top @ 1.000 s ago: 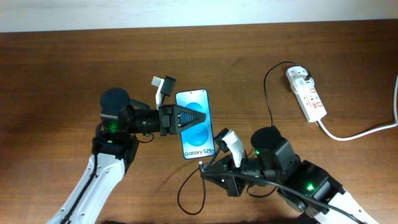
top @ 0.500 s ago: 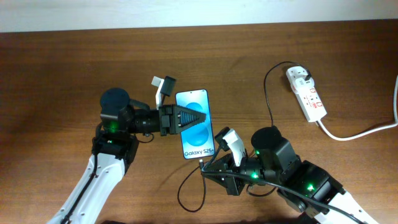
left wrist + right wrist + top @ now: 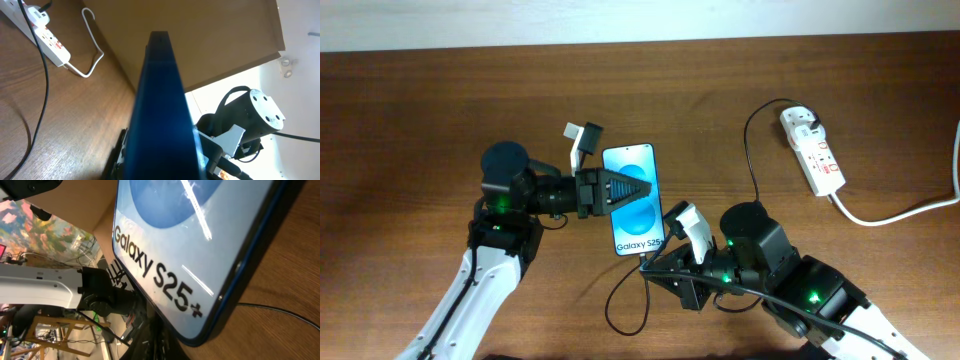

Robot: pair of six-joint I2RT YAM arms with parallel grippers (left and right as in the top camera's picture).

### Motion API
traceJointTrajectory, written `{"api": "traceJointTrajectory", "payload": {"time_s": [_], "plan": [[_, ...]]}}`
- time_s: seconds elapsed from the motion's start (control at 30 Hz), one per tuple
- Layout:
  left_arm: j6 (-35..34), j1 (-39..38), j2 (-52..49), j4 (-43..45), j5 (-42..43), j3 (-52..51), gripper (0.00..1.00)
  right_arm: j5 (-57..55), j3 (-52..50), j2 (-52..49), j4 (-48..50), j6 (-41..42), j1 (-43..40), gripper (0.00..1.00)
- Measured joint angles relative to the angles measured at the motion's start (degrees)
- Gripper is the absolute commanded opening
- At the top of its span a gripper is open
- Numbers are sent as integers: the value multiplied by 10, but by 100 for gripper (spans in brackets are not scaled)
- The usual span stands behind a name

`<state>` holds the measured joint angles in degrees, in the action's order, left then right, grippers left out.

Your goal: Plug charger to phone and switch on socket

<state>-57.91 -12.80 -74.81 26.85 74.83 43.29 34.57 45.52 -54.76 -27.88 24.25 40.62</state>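
The phone point(image 3: 633, 205), blue screen up with black "Galaxy S25+" text, lies mid-table. My left gripper point(image 3: 623, 191) is shut on it from the left; the left wrist view shows the phone point(image 3: 160, 100) edge-on between the jaws. My right gripper point(image 3: 658, 270) is at the phone's bottom end, shut on the tip end of the charger's thin black cable point(image 3: 616, 305). The connector tip itself is hidden. In the right wrist view the phone's lower corner point(image 3: 200, 255) fills the frame just above the dark jaws. The socket point(image 3: 814, 150) lies at the far right with the white plug head point(image 3: 802, 118) in it.
The black cable point(image 3: 752, 150) runs from the socket down behind my right arm and loops on the table at the front. The thick white cord point(image 3: 890, 212) leaves the socket to the right edge. The socket also shows in the left wrist view point(image 3: 47, 37).
My right arm has crept slightly left and up toward the phone's bottom end. The left gripper and the phone have not moved.
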Motion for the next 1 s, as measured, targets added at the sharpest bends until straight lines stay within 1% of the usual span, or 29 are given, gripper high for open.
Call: {"api": "traceJointTrajectory", "payload": {"time_s": [1.0], "plan": [[0, 0, 0, 0, 5, 0, 0, -8, 3, 0, 0, 0, 16, 4]]}}
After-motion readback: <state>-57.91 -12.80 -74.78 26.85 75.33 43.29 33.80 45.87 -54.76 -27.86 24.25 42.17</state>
